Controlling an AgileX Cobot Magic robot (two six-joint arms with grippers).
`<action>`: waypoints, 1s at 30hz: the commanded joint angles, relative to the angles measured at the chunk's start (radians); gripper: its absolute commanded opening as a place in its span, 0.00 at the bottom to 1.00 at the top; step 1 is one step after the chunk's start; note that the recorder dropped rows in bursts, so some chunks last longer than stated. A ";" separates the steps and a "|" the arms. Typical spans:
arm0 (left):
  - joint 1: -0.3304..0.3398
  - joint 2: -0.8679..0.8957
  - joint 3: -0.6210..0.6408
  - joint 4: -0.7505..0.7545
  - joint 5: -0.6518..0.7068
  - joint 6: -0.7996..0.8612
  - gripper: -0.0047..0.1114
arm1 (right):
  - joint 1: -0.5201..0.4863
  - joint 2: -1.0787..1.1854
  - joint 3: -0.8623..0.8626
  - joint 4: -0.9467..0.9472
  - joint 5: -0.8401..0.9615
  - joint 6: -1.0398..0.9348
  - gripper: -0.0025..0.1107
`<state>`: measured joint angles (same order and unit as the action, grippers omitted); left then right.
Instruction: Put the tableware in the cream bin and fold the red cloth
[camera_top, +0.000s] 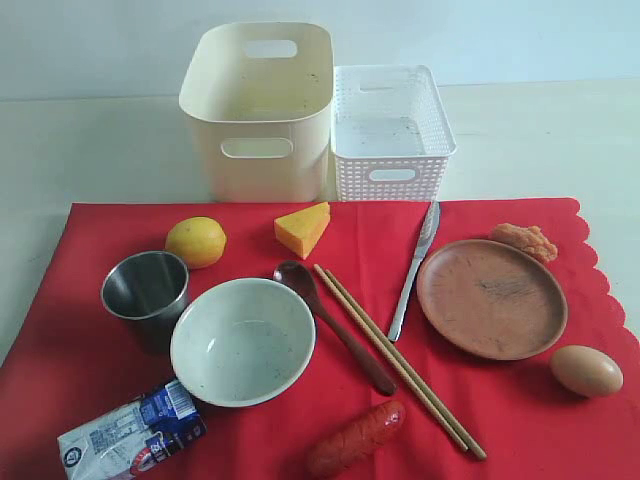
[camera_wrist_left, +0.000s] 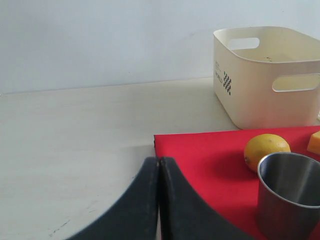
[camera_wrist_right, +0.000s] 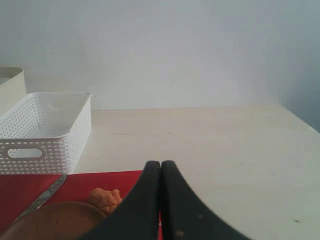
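A: How's the cloth (camera_top: 520, 410)?
B: Red, spread flat and unfolded, scalloped edge on the right. The cream bin (camera_top: 258, 180) stands upright and empty just behind it.
A: And the tableware?
B: All on the cloth. Steel cup (camera_top: 146, 292) upright at left, pale bowl (camera_top: 242, 340) touching it, then brown spoon (camera_top: 330, 320), chopsticks (camera_top: 400, 362) side by side, knife (camera_top: 415, 268), reddish plate (camera_top: 491, 298) at right.

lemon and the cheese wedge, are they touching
Apart. The exterior view shows a clear strip of red cloth between the lemon and the cheese wedge.
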<state>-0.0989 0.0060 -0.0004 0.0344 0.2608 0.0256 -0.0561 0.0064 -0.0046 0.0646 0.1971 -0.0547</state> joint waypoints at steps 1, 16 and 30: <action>-0.004 -0.006 0.000 0.005 -0.004 -0.005 0.06 | -0.005 -0.006 0.005 -0.006 -0.004 0.004 0.02; -0.004 -0.006 0.000 0.005 -0.004 -0.005 0.06 | -0.003 -0.006 0.004 0.361 -0.396 0.279 0.02; -0.004 -0.006 0.000 0.005 -0.004 -0.005 0.06 | -0.003 0.390 -0.217 0.135 -0.250 0.295 0.02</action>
<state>-0.0989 0.0060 -0.0004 0.0344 0.2608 0.0256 -0.0561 0.2670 -0.1914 0.2139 -0.0983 0.2391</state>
